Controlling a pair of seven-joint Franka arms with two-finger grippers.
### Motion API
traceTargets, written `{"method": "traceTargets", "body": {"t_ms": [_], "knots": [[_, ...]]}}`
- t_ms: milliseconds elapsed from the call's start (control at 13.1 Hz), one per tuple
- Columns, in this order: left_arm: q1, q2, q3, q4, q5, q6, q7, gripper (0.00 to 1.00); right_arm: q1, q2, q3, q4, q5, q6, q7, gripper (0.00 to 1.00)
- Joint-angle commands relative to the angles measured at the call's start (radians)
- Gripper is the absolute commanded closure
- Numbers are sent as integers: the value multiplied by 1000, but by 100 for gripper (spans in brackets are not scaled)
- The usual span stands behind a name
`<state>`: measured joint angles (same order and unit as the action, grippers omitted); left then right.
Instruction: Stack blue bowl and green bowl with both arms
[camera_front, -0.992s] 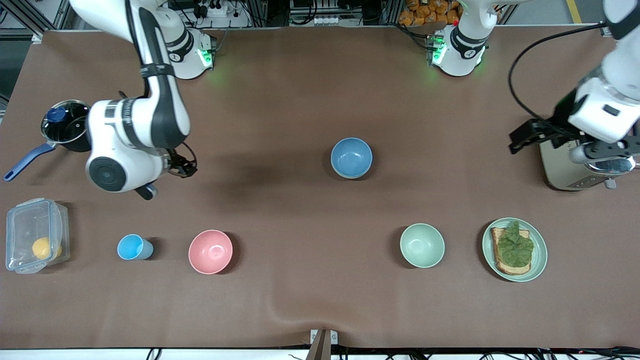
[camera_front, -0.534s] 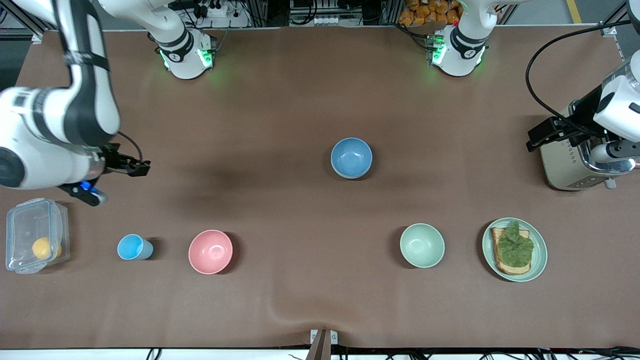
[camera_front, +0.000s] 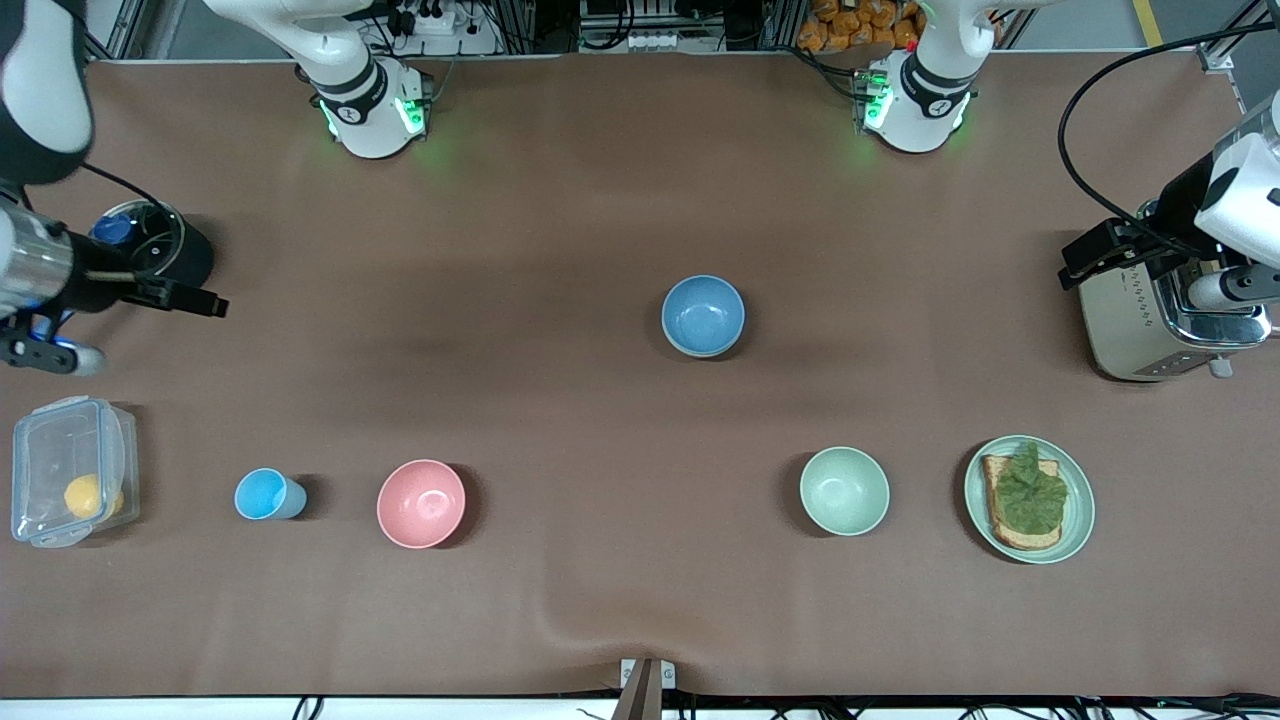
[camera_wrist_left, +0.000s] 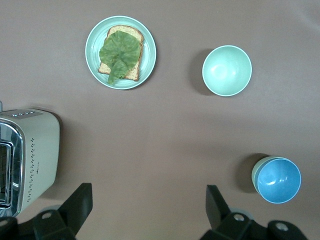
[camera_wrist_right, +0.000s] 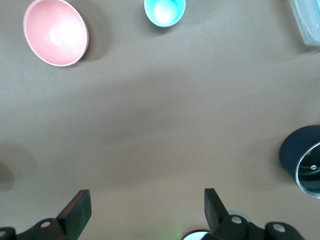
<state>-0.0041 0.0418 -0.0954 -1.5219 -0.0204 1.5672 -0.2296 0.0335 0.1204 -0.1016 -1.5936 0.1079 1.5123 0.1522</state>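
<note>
The blue bowl (camera_front: 703, 314) stands near the middle of the table. It also shows in the left wrist view (camera_wrist_left: 278, 180), where a thin sage-green rim (camera_wrist_left: 255, 171) shows under its edge: the green bowl, with the blue bowl nested in it. My left gripper (camera_front: 1082, 262) is open and empty, up over the toaster's edge; in its wrist view (camera_wrist_left: 147, 206) only bare cloth lies between its fingers. My right gripper (camera_front: 203, 301) is open and empty beside the pot, with bare cloth under it in its wrist view (camera_wrist_right: 146, 207).
A paler mint bowl (camera_front: 844, 490) and a plate (camera_front: 1082, 520) with toast stand near the front camera. A pink bowl (camera_front: 421, 503), a light-blue cup (camera_front: 265, 494) and a clear box (camera_front: 60, 440) stand toward the right arm's end. A pot (camera_front: 160, 250) and a toaster (camera_front: 1140, 335) stand at the table's ends.
The right arm has swung out toward its end of the table, to beside the pot. The left arm has drawn back a little over the toaster. The bowls have not moved.
</note>
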Motion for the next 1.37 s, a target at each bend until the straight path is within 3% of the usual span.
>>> {"method": "traceTargets", "body": {"t_ms": [0,229,839,1297], "knots": [[-7,-22,6,-3,19,-18,19,0,-113,-48,124,0,-28,11,-22,0],[-4,-23,8,-3,19,-30,45,0,-129,-65,166,53,-30,13,-22,0],[4,-34,6,-12,17,-32,67,0,-89,-131,167,78,-19,22,-56,0],[6,-33,8,-12,17,-32,78,0,-38,-133,123,57,-36,52,-105,0]]}}
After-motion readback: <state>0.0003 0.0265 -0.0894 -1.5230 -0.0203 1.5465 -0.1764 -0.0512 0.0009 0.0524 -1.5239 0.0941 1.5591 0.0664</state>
